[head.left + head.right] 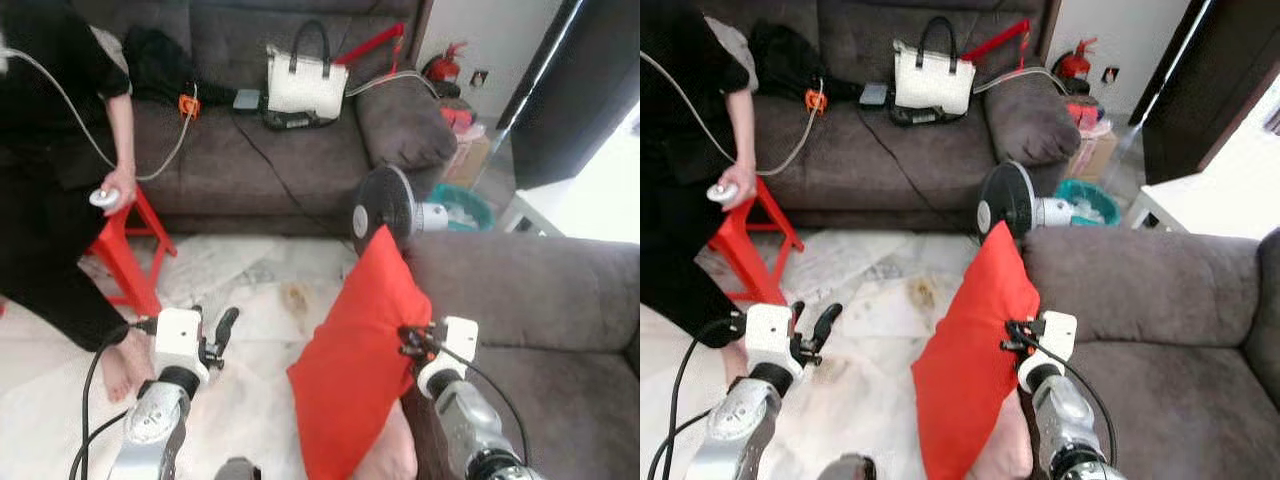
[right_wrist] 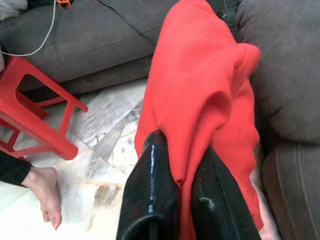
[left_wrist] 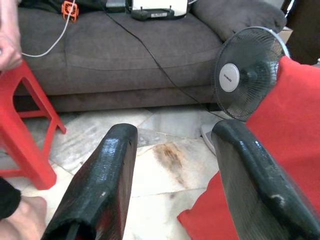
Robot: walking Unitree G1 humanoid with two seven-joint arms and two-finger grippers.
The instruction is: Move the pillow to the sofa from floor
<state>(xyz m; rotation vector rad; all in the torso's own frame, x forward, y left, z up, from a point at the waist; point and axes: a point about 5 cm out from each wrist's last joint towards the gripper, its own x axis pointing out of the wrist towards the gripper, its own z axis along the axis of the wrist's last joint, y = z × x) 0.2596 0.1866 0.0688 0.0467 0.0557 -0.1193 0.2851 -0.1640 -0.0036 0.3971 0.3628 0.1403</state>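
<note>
A red pillow hangs on end, lifted off the marble floor, in front of the near grey sofa. My right gripper is shut on a fold of the pillow at its right edge; the fabric bunches between the two black fingers. My left gripper hovers open over the floor to the pillow's left, holding nothing, its fingers spread wide.
A person in black stands at the left holding a controller, bare foot near my left arm. A red stool is beside them. A black fan stands behind the pillow. The far sofa carries a white bag.
</note>
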